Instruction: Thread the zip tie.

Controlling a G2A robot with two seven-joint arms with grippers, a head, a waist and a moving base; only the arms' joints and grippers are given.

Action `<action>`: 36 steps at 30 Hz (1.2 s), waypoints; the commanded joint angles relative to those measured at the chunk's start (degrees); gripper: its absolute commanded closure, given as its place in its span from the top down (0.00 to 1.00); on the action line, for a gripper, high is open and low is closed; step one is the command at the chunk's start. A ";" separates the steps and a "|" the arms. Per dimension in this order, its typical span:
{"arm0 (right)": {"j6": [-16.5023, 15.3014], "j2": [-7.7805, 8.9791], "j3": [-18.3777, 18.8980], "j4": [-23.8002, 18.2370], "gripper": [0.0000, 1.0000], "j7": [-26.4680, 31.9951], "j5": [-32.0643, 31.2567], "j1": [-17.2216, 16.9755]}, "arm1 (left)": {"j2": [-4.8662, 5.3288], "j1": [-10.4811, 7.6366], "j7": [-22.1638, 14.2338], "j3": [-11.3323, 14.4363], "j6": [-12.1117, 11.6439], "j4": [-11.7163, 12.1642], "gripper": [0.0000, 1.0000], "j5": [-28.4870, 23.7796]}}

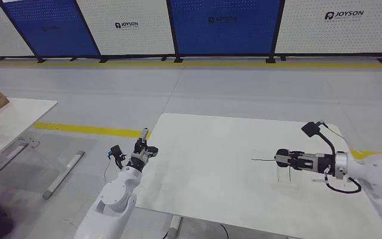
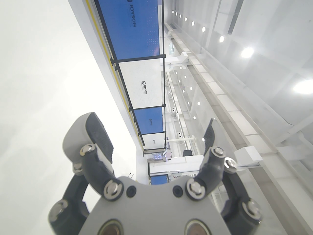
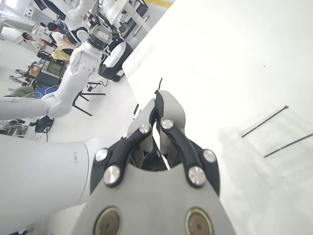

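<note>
The right gripper (image 3: pixel 157 99) is seen with jaws pressed shut on the zip tie (image 3: pixel 160 83), whose thin black length is held out above the tabletop (image 1: pixel 215 179) toward the other arm. The left gripper (image 2: pixel 152 123) is held at the tabletop's left edge, well apart, jaws spread wide and empty. Risks are judged thus: the strap may be twisted or slid in so narrow a pinch, and the slot missed by a sagging tip. The head cannot be made out.
</note>
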 commanded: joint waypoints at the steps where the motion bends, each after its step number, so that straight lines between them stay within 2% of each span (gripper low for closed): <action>1: 0.00 0.00 0.00 0.00 0.00 0.00 0.00 0.00 | 0.00 0.00 0.00 0.00 0.00 0.00 1.00 0.00; 4: -0.41 -0.01 0.56 0.16 0.00 -2.67 -0.48 -1.56 | -0.04 -0.10 0.74 -0.59 -1.30 -1.57 1.00 1.49; 7: -0.41 -0.13 1.09 -1.21 0.00 -4.53 -1.72 -2.32 | -0.05 0.13 0.10 -0.06 -0.73 -4.55 1.00 3.80; 10: -0.41 -0.68 0.02 -3.07 0.00 -6.31 -5.01 -1.48 | -0.03 0.22 -2.11 1.61 1.70 -8.07 1.00 6.42; 13: -0.41 -1.46 -2.03 -4.11 0.00 -6.59 -7.94 1.00 | -0.11 -1.18 -2.44 3.98 5.21 -10.43 1.00 9.34; 15: -0.41 -2.05 -3.68 -4.47 0.00 -6.95 -9.67 2.66 | -0.28 -2.59 -2.99 5.96 7.59 -11.62 1.00 9.41; 17: -0.41 -2.53 -4.97 -3.95 0.00 -6.81 -10.60 4.02 | -0.38 -3.73 -3.20 7.47 9.14 -12.30 1.00 10.39; 18: -0.41 -2.85 -5.77 -2.90 0.00 -6.65 -10.69 4.83 | -0.42 -4.30 -4.59 8.77 10.92 -12.36 1.00 10.39; 20: -0.41 -2.92 -5.93 -2.64 0.00 -6.66 -10.66 5.03 | -0.37 -5.45 -5.55 9.01 13.80 -12.39 1.00 11.06; 29: -0.41 -2.92 -5.93 -2.64 0.00 -6.66 -10.66 5.03 | -0.37 -5.58 -5.34 8.92 13.96 -12.40 1.00 11.17; 31: -0.07 -3.12 -6.68 -3.46 0.00 -7.68 -12.94 4.79 | -0.33 -6.01 -7.35 9.83 14.88 -11.77 1.00 11.55; 35: 0.74 -4.39 -10.63 -6.16 0.00 -8.23 -19.81 7.32 | -0.30 -9.30 -13.68 14.43 19.14 -10.34 1.00 13.71; 36: 1.09 -4.74 -11.46 -6.27 0.00 -8.47 -20.38 7.99 | -0.33 -10.07 -14.63 15.25 19.48 -9.74 1.00 13.77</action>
